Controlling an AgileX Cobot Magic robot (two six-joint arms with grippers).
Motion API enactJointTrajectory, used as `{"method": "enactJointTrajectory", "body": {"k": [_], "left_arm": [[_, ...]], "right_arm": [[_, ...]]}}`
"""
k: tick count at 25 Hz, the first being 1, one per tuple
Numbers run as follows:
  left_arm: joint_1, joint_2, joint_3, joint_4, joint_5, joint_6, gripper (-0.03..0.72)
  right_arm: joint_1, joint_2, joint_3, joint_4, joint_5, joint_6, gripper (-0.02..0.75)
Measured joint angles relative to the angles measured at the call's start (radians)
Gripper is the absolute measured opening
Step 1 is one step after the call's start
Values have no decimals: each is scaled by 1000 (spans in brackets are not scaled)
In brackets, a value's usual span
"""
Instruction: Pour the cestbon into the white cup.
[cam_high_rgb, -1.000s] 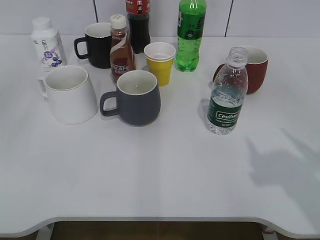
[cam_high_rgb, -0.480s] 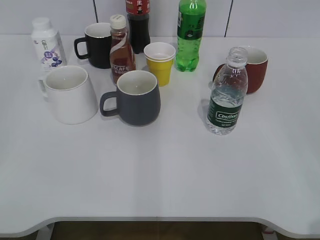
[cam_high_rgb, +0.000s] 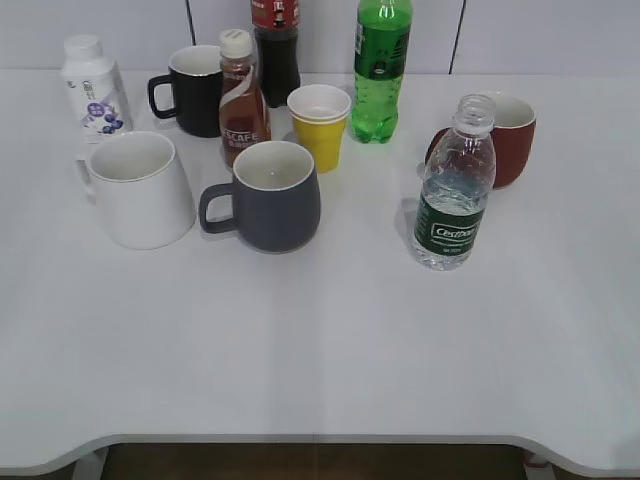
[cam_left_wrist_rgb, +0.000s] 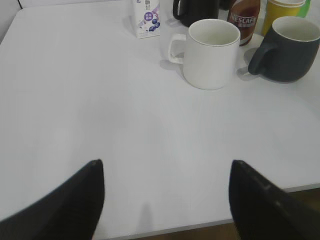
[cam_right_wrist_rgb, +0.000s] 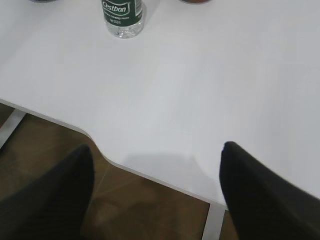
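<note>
Standing ribbed clear cestbon (cam_high_rgb: 454, 190), glossy white cup (cam_high_rgb: 138, 188); both claws (cam_left_wrist_rgb: 165, 200) (cam_right_wrist_rgb: 156, 192) spread, empty.

The water bottle (cam_high_rgb: 455, 190) at the table's 3 o'clock side carries a dark green label reading "Cestbon" in white; in the right wrist view the same word shows clearly on the bottle (cam_right_wrist_rgb: 122, 15). The brown coffee bottle (cam_high_rgb: 242, 98) at about 11 o'clock reads "NESCAFE", seen in full in the left wrist view (cam_left_wrist_rgb: 244, 19). The small white bottle (cam_high_rgb: 93, 85) at 10 o'clock bears print too small to read.
</note>
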Motion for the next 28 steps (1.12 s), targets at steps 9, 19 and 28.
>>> {"method": "enactJointTrajectory", "body": {"k": [9,19,28], "left_arm": [[67,0,2,-1,0,3,550],[151,0,3,-1,-3,6,529],[151,0,3,-1,-3,6,486]], "right_arm": [[-185,-7,0,3,-9,-4,587],[-468,-130,0,-1,-11,-4,575],[-468,-130,0,-1,-13,-4,523]]}}
